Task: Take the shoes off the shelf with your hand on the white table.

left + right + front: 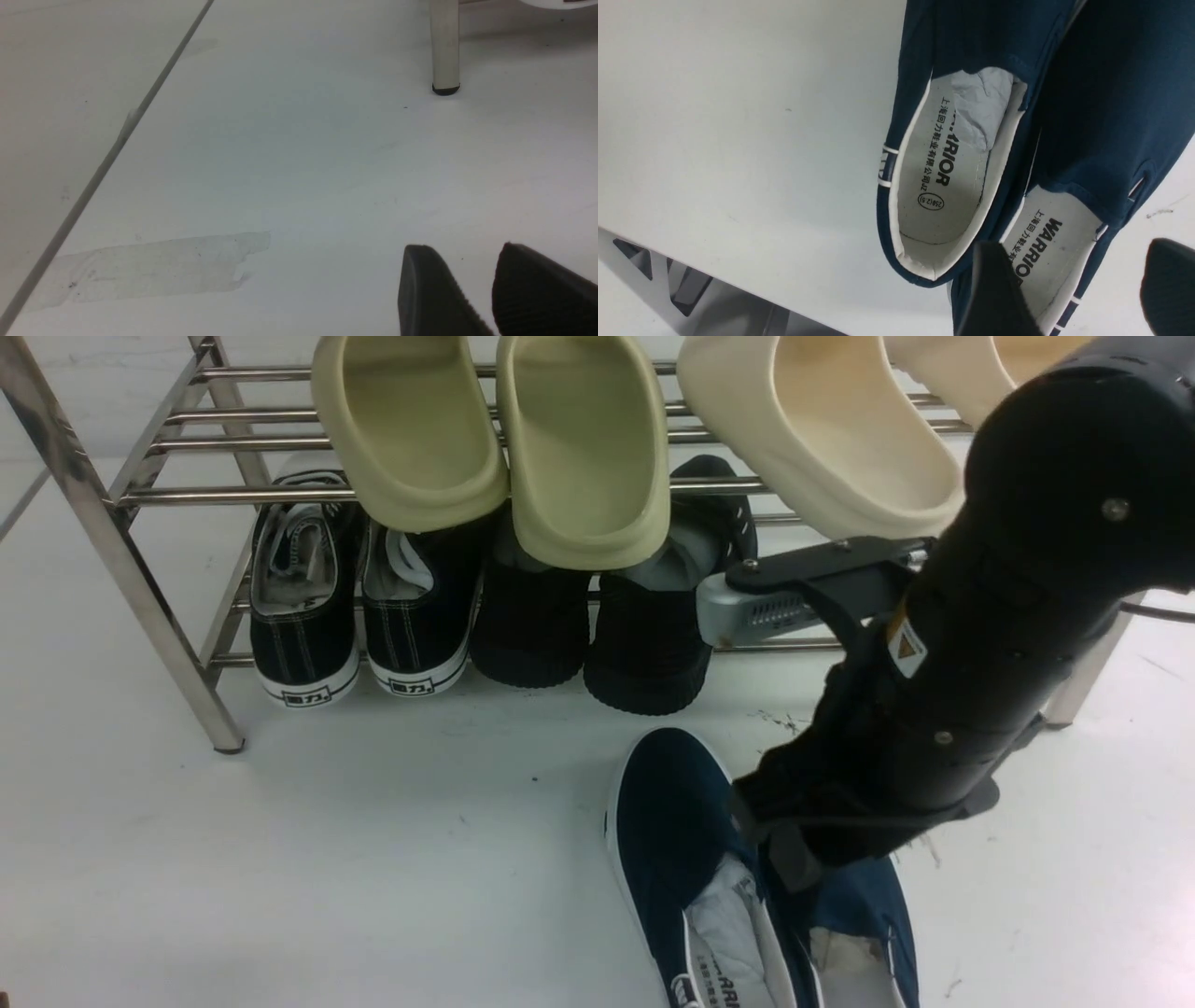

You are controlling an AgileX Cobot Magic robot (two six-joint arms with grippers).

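Observation:
The pair of navy slip-on shoes lies side by side on the white table (373,859), in front of the shelf (168,495). One shoe (672,821) shows well; the other (868,905) is partly hidden under my right arm (980,644). In the right wrist view both shoes (943,186) (1111,116) show their white insoles. My right gripper (1078,245) is open above the heel end of the second shoe: one finger is over its insole, the other over the table beside it. My left gripper (462,247) is open and empty above bare table (299,163).
On the lower tier stand black lace-up sneakers (303,607) (420,607) and all-black shoes (532,625) (653,635). Green slippers (411,429) and cream slippers (822,439) hang over the upper tier. A shelf leg (444,56) and a tape patch (154,270) show near the left gripper. The table edge (738,298) is close to the shoes.

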